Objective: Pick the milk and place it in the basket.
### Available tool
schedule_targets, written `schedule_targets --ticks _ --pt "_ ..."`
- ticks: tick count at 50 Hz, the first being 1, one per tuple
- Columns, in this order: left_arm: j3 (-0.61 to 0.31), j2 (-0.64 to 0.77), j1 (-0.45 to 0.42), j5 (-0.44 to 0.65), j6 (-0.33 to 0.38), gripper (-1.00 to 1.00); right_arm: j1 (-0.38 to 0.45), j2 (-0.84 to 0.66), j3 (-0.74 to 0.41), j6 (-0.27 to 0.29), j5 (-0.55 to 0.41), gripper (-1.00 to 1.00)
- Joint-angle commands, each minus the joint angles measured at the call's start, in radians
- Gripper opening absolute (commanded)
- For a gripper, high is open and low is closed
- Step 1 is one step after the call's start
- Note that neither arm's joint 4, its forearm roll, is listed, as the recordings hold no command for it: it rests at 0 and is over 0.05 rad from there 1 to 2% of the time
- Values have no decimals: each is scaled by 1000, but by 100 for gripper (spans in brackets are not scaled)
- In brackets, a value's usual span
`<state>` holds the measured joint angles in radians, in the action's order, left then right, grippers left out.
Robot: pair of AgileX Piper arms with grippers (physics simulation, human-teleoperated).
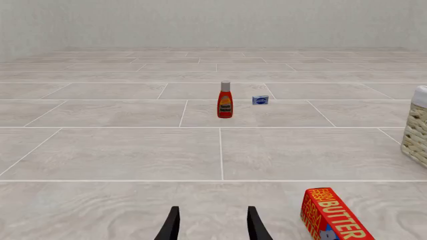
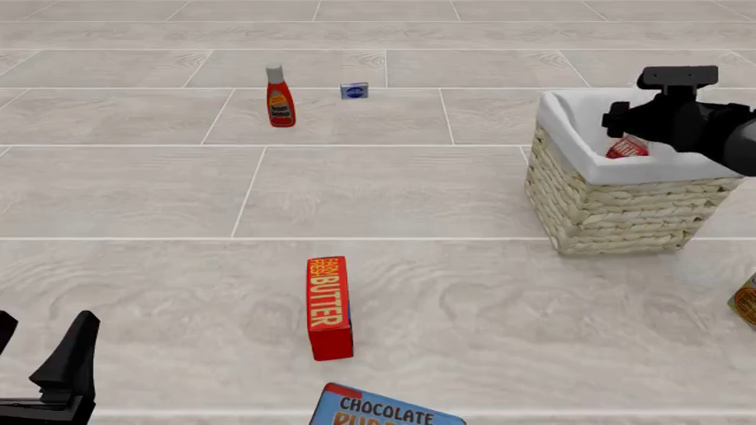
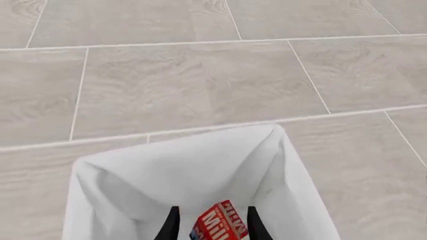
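The milk (image 3: pixel 219 224) is a red carton with white lettering, lying tilted inside the basket (image 3: pixel 133 185) on its white lining. My right gripper (image 3: pixel 213 210) hangs over it, open, one finger on each side of the carton. In the front view the basket (image 2: pixel 614 208) stands at the right, the right gripper (image 2: pixel 629 135) reaches down into it, and a bit of the red milk (image 2: pixel 628 149) shows above the rim. My left gripper (image 2: pixel 42 345) rests open and empty at the near left corner, far from both. The left wrist view shows the left gripper (image 1: pixel 213 210) over bare floor.
A red BUTTER box (image 2: pixel 328 305) lies near the front centre, with a blue chocolate pudding box (image 2: pixel 384 409) at the front edge. A ketchup bottle (image 2: pixel 280 97) and a small blue box (image 2: pixel 354 90) stand far back. Some item (image 2: pixel 746 301) pokes in at the right edge.
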<state>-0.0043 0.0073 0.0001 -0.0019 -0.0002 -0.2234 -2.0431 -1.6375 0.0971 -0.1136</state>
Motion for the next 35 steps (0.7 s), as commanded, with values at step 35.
schedule_targets --ticks 35 --pt "0 0 0 0 0 100 35 339 321 -1 118 100"
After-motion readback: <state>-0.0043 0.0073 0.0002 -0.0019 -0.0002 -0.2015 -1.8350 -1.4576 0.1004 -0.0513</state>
